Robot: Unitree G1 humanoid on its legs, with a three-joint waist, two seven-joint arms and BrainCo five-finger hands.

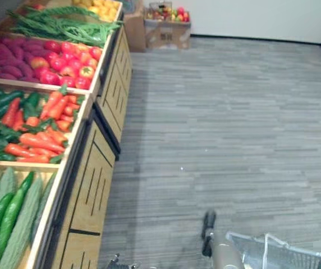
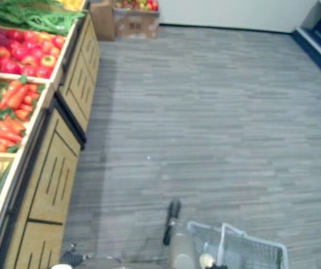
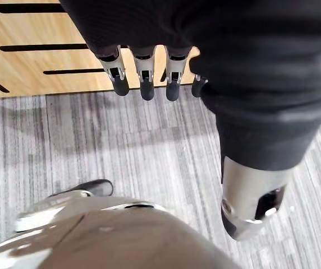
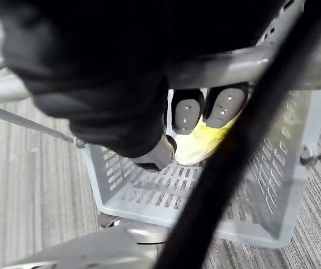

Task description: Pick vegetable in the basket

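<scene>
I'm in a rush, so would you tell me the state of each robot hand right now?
Left robot hand: open, fingers straight, holding nothing.
Right robot hand: shut on the basket handle.

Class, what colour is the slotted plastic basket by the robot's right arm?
The basket is light grey, clearest in the right wrist view.

Grey plastic basket (image 4: pixel 273 185), smooth wooden stand (image 1: pixel 93 185), matt floor (image 1: pixel 233 129).
</scene>
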